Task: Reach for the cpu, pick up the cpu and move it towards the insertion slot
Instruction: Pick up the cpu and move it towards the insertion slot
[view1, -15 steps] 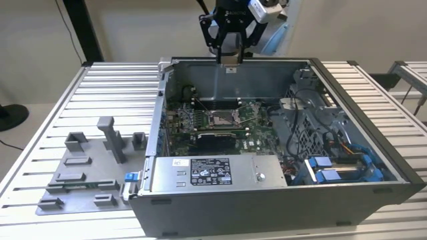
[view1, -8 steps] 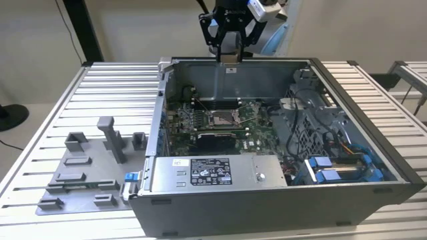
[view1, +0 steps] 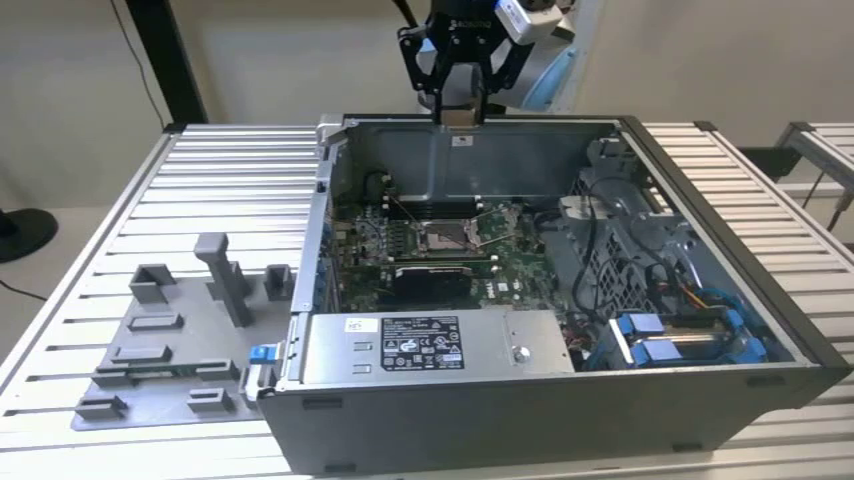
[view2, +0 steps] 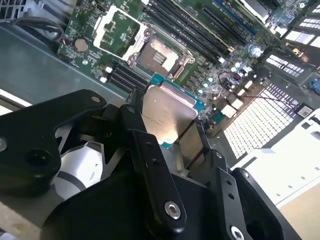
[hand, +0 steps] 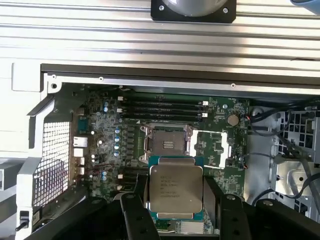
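Clamped the cpu (hand: 176, 187) between both fingers of the hand (hand: 175, 200), high over the open computer case (view1: 561, 400). Carried it toward the insertion slot (hand: 167, 145), by all signs. Needed, probably, squaring over the socket and a level descent.

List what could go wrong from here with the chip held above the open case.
1. The gripper grips the cpu only by its edges, so it might slip and fall onto the board.
2. The insertion slot sits deep in the computer case, so the fingers may catch its rear wall.
3. Any tilt could damage the socket.
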